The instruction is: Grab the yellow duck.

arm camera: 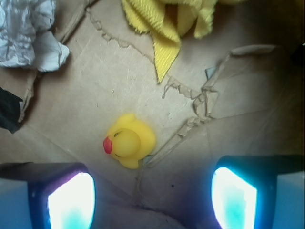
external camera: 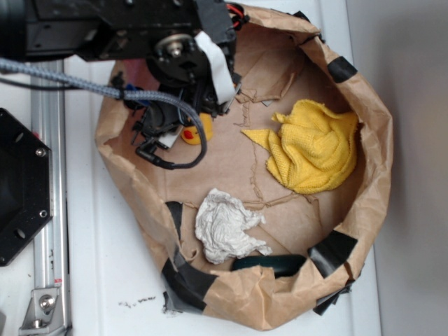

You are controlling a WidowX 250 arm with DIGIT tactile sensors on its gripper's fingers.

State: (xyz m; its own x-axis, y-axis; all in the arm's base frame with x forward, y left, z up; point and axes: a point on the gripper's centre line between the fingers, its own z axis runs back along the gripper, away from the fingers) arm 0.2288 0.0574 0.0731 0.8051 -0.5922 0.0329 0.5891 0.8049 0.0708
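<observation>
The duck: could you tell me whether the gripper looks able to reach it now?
Probably yes. The gripper is open, and the duck sits bare on the cardboard just ahead of its fingers, with nothing between.

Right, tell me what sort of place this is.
Likely a lab test bench: a taped brown-paper pen on a white table holds the yellow duck, a yellow cloth and a paper wad beneath the open gripper.

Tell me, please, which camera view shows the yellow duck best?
The wrist view: the yellow duck lies whole and unobstructed on the brown paper, red beak visible, ahead of the open gripper. The exterior view shows only a sliver of it beneath the arm.
</observation>
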